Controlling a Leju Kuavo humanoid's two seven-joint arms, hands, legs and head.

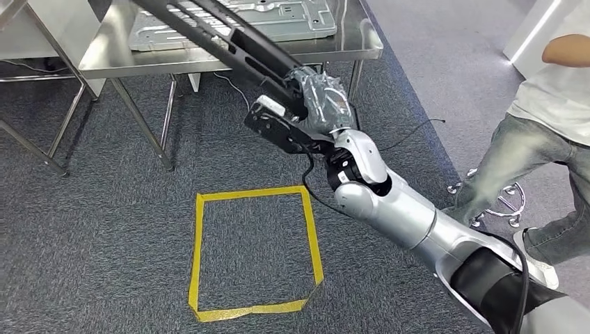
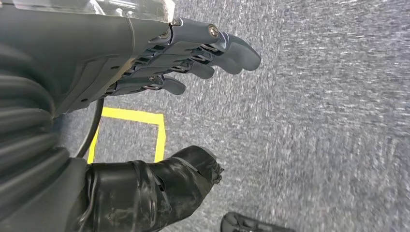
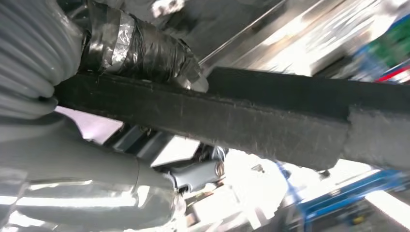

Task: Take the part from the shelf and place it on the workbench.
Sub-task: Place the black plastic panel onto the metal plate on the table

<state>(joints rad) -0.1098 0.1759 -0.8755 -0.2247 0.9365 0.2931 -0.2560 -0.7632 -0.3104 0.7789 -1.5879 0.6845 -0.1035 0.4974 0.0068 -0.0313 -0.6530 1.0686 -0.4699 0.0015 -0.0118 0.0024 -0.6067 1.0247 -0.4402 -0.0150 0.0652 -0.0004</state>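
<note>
Right hand (image 1: 316,104), at centre of the head view, clenched around a long black part (image 1: 209,28) running up toward the upper left, over the edge of the steel workbench (image 1: 229,56). In the right wrist view, thumb taped over the dark bar (image 3: 241,116). Left hand (image 2: 159,58) relaxed, fingers apart, holding nothing, above grey carpet (image 2: 314,121). Yellow tape square (image 1: 254,254) low in centre; person (image 1: 549,111) at right edge.

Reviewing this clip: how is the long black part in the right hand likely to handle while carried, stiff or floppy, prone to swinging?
The black part looks stiff, with no visible sag. The right hand grips near one end, so it probably levers and swings. Its rough edge likely resists slipping.
</note>
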